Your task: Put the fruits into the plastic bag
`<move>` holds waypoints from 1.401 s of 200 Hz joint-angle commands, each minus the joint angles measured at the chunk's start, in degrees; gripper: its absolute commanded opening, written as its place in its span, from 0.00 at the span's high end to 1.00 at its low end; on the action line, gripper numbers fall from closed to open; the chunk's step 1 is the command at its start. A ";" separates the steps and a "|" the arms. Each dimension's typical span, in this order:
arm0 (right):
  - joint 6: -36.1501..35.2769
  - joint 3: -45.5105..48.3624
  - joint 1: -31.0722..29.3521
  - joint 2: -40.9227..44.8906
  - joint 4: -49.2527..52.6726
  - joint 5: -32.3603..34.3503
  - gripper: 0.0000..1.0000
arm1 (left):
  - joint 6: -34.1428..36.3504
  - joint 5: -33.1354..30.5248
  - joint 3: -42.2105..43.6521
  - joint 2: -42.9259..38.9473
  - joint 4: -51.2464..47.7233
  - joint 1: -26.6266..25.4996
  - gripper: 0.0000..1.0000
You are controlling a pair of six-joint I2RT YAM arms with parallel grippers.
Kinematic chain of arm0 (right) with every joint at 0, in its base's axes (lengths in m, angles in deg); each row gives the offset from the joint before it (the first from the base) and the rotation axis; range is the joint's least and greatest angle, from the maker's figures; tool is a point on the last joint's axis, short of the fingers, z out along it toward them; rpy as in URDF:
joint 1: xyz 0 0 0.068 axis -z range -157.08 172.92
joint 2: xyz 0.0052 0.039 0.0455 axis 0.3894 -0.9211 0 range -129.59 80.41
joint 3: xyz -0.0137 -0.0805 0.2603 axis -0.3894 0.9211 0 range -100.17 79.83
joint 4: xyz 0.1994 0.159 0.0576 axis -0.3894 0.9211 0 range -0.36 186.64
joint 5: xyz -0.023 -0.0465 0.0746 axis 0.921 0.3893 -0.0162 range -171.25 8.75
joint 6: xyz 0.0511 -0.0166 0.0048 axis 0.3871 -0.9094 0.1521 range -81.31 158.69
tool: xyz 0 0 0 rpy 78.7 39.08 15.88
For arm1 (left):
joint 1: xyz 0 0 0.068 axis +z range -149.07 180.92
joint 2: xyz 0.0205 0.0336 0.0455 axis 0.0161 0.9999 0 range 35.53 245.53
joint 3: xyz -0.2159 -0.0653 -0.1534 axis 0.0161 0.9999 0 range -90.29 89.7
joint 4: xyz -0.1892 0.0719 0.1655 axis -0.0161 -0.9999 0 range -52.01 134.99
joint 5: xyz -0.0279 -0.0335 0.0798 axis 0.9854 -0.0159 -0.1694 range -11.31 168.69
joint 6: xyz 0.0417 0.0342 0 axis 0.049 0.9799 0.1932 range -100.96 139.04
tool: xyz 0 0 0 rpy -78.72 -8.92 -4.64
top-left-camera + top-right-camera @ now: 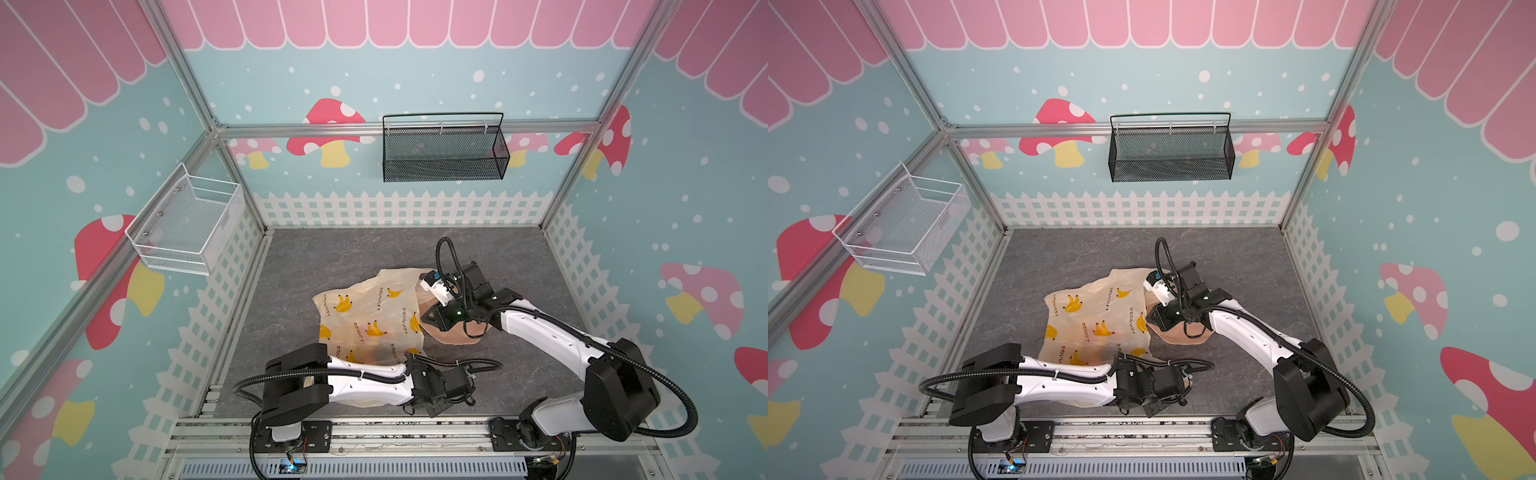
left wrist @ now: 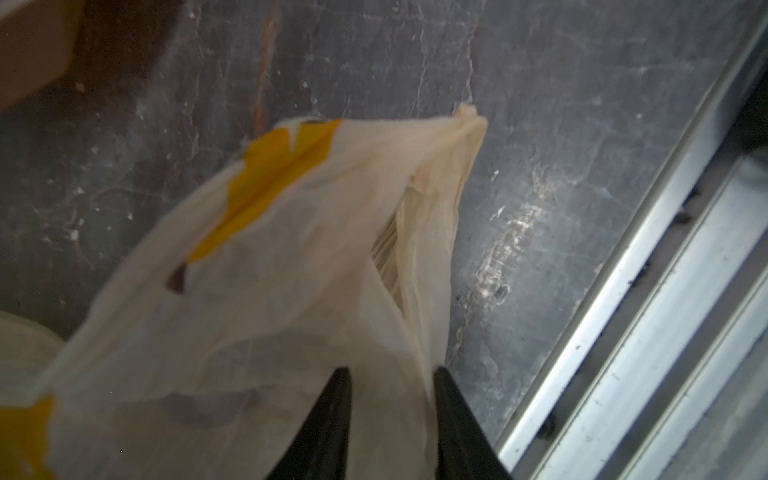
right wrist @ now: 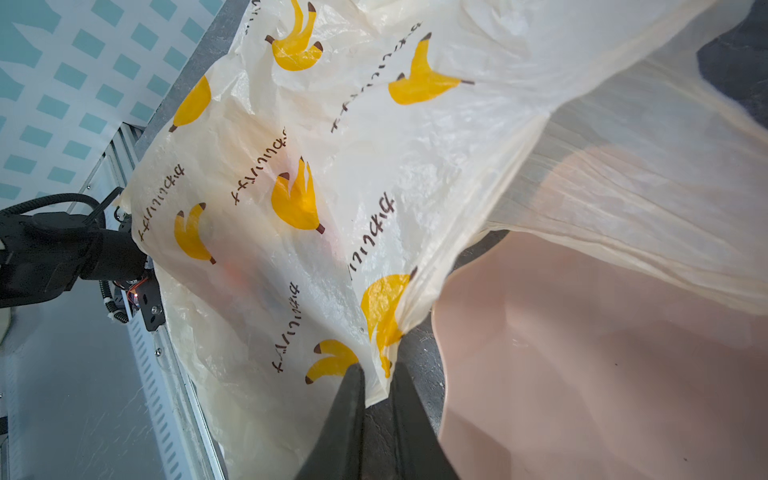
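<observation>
Slippage is what we are worrying about most: the right pincer (image 3: 376,370) is pinching a thin edge of the plastic bag (image 1: 370,316), and the film is drawing taut toward its jaws, so a hard pull may be tearing it or sliding it free. The left pincer (image 2: 390,372) is straddling a fold at the bag's near end with its jaws partly apart, and we are not managing to tell whether it is biting. If it is missing the film, the mouth may be collapsing instead of opening. We are seeing the bag lying crumpled on the grey worktop (image 1: 332,257), one side draping over the pink plate (image 3: 582,374). It is looking translucent, cream and crinkly, printed with yellow banana bunches and brown text. A faint reddish-orange glow (image 1: 376,354) is showing through it. We are judging that fruits may be inside, but we are not making them out.
</observation>
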 commanded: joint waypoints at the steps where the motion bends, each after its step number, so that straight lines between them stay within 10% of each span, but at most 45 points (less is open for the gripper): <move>1: 0.03 0.88 0.40 -0.32 -0.48 -0.68 0.85 | -0.15 -1.12 1.08 -2.02 1.10 0.20 0.78; 32: 0.64 0.90 1.02 -0.22 -0.48 -0.58 0.90 | -0.47 -0.78 1.77 -3.73 1.14 0.18 1.00; 260: 6.69 -44.96 3.73 -2.74 26.20 -2.43 1.00 | 0.38 -33.86 -0.40 -58.47 -12.72 8.22 0.97; 280: 3.20 -40.49 3.79 -2.83 28.95 -0.09 0.60 | -0.25 -30.63 0.98 -58.03 -11.76 8.33 0.97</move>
